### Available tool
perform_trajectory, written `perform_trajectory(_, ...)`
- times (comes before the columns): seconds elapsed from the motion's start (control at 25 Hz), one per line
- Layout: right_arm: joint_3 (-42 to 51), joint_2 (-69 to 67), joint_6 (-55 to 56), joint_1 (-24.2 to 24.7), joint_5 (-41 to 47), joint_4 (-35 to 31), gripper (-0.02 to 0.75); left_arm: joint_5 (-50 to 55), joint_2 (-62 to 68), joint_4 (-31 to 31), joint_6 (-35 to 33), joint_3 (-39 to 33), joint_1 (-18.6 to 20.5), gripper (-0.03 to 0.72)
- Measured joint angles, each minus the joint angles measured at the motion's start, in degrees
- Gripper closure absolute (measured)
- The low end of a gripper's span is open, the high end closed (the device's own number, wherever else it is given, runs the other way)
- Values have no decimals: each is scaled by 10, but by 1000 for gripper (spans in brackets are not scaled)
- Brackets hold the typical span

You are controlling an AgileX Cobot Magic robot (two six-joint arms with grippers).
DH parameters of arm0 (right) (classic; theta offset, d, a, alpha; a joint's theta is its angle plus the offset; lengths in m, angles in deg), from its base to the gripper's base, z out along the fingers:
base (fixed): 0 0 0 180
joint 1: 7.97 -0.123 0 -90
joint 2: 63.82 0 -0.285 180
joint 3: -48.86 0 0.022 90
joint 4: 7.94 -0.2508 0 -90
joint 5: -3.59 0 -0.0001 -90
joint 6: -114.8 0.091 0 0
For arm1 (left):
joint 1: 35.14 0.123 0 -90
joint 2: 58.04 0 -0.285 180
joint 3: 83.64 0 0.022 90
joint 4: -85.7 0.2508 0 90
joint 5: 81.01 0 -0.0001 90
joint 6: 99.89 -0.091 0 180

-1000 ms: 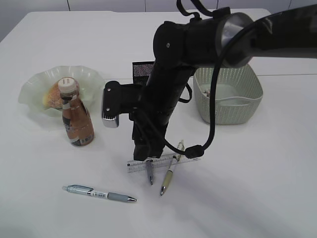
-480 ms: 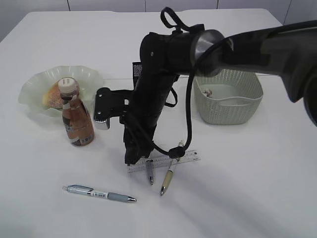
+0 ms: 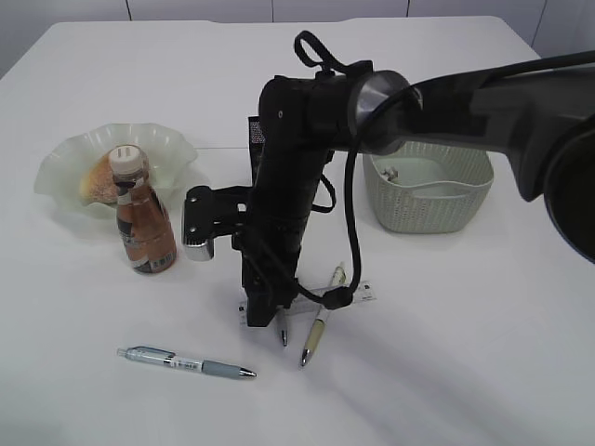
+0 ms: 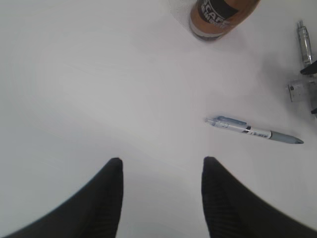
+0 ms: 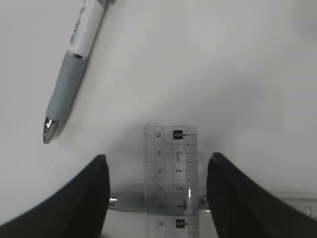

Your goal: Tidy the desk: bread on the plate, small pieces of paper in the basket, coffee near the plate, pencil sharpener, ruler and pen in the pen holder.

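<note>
Ruler (image 5: 171, 181), lower centre of the right wrist view, bracketed by parted right gripper (image 5: 156, 198), nothing held. Risk: grey pen (image 5: 126, 202) beneath is pinched along or ruler slides flat.

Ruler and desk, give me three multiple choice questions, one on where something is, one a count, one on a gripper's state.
1. Where is the ruler?
A. in the basket
B. between the right gripper's fingers
C. on the plate

2. How many pens lie on the table?
A. one
B. three
C. five

3. The left gripper is:
A. open, empty
B. shut on a pen
C. holding the bottle

Answers: B, the right gripper straddles the ruler in the right wrist view. B, the exterior view shows three. A, its fingers stand apart over bare table.
</note>
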Motion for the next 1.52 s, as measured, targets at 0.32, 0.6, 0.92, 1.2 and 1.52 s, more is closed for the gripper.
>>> perform_trajectory(0.32, 0, -12, 0, 0, 1, 6, 279, -8, 0, 0, 0, 0, 0, 309)
perform_trajectory(0.6, 0, -15, 0, 0, -8, 11, 278, -8, 0, 0, 0, 0, 0, 309)
perform_trajectory(0.92, 0, -18, 0, -2, -21, 15, 278, -8, 0, 0, 0, 0, 0, 309)
perform_trajectory(1.2, 0, -22, 0, -3, -25, 15, 279, -8, 0, 0, 0, 0, 0, 309)
perform_trajectory(1.52, 0, -27, 0, -7, -29, 15, 329, -9, 0, 0, 0, 0, 0, 309)
